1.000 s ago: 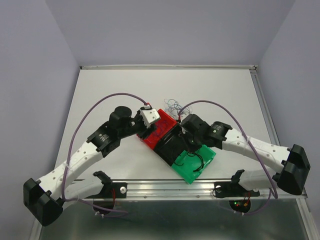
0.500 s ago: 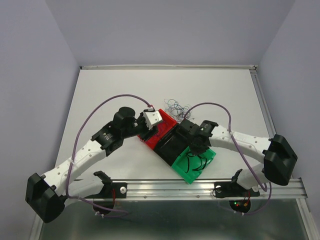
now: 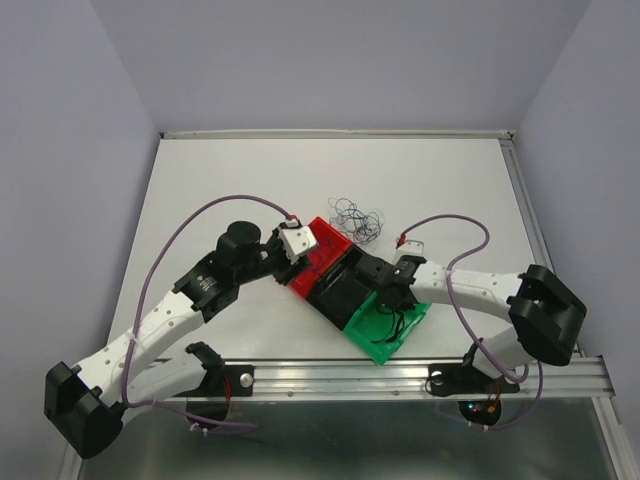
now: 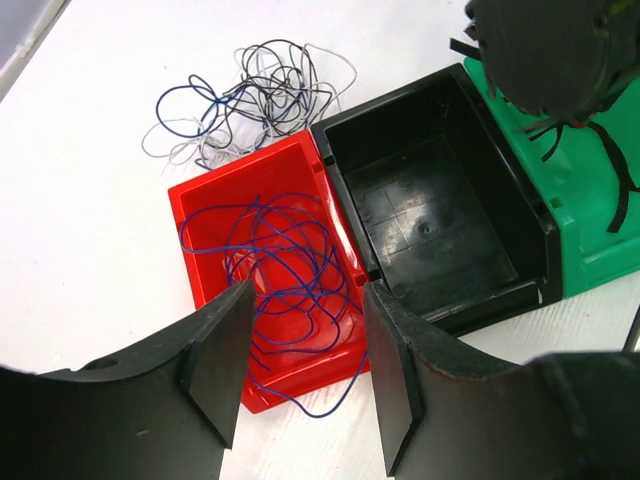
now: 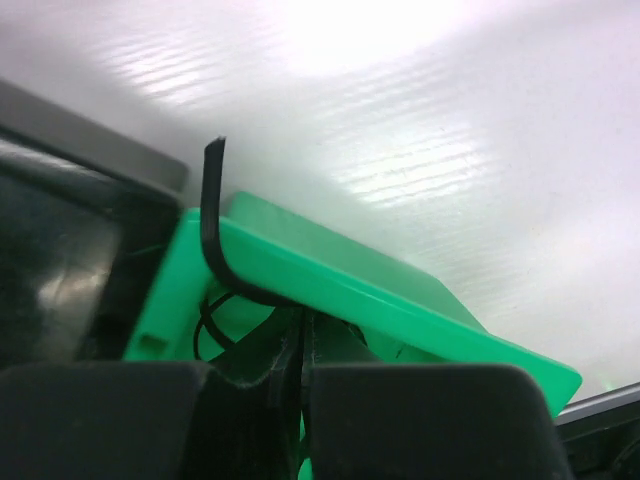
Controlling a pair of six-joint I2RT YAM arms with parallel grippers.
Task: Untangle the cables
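Over the bench (image 3: 200, 190), a black cable (image 5: 208, 215) is being clamped by the right end effector (image 5: 300, 385), the left end effector (image 4: 305, 370) being held open. Release into the green bin (image 5: 330, 275) seems next.

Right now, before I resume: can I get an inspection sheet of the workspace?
Surface: white table.
Job's things: tangle of black, white and blue wires on the table past the red bin; blue wire coiled in the red bin, one loop hanging over its edge; black cable draped over the green bin rim; black bin empty.
Clutter: nothing seen.
Grippers: left pincer open above the red bin, holding nothing; right pincer shut on the black cable at the green bin.
Cables: mauve hoses arch off both arms.
Surroundings: lilac walls; metal rail at near edge.
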